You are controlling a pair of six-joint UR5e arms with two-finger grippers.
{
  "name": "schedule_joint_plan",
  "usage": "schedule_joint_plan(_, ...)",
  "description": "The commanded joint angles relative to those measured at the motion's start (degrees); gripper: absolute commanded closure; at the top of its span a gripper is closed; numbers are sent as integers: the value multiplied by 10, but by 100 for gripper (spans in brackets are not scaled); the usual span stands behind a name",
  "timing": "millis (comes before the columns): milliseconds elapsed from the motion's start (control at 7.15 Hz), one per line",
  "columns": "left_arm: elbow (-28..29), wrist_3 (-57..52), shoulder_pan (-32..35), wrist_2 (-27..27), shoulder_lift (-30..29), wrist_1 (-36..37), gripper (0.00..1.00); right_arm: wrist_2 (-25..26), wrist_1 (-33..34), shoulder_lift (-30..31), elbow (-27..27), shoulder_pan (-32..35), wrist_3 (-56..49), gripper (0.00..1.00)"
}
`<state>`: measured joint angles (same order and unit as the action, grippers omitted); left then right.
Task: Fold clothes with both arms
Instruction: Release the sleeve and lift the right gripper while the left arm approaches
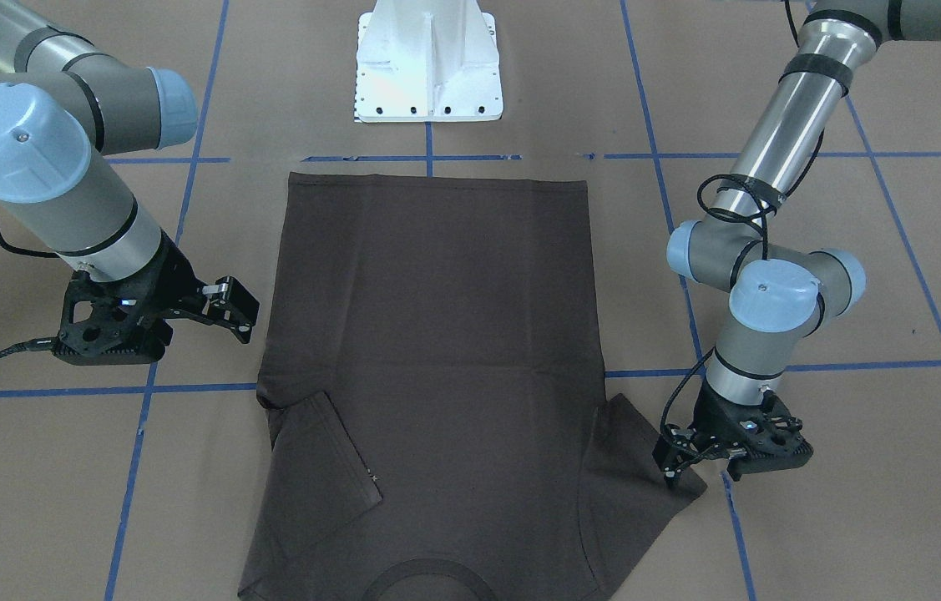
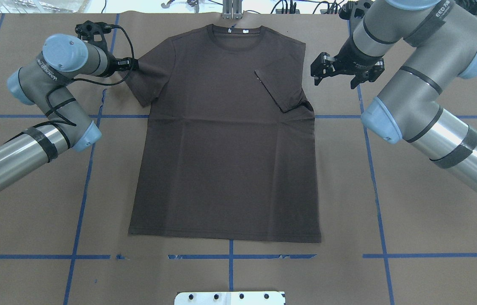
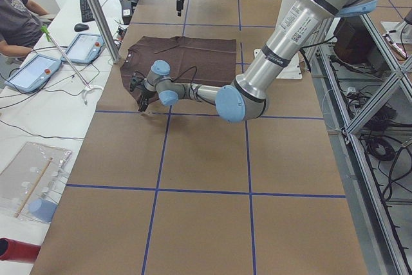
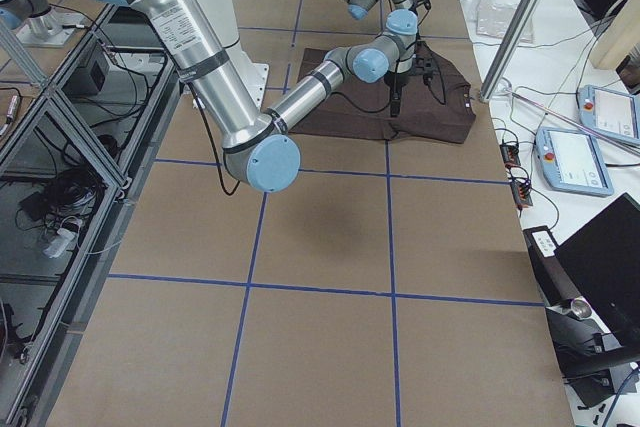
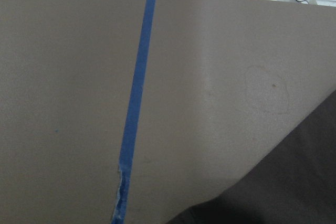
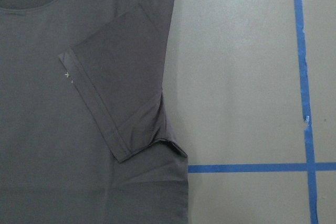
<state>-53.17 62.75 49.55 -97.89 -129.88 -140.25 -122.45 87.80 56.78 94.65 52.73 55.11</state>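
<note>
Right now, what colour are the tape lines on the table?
The tape lines are blue, clearest in the overhead exterior view.

Shirts: one T-shirt (image 2: 225,140), with two sleeves, a flat sleeve (image 2: 145,80) and a folded sleeve (image 2: 278,89) lying on the chest.
Robot arms: two, the left arm (image 2: 52,72) and the right arm (image 2: 424,97).
Grippers: two, one per arm, the left gripper (image 2: 130,64) and the right gripper (image 2: 334,82).
White base plate (image 1: 428,67): one.
Table (image 2: 412,212): one.
Side bench (image 3: 38,114): one, carrying two tablets, the nearer tablet (image 3: 35,72) and the farther tablet (image 3: 87,46).
Persons: one person (image 3: 16,17), partly in view.
</note>
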Motion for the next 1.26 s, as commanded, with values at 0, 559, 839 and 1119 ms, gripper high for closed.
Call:
schedule_joint_plan(0, 16, 0, -2, 1, -12, -3, 4, 0, 0, 0, -3, 0, 0, 0)
schedule_joint_plan(559, 18, -4, -2, 0, -12, -6, 62, -1, 0, 1, -3, 0, -1, 0)
schedule_joint_plan(839, 15, -6, -2, -1, -12, -5, 79, -1, 0, 1, -3, 0, -1, 0)
schedule_joint_plan(1119, 6, -20, -2, 0, -13, -5, 91, -1, 0, 1, -4, 0, -1, 0)
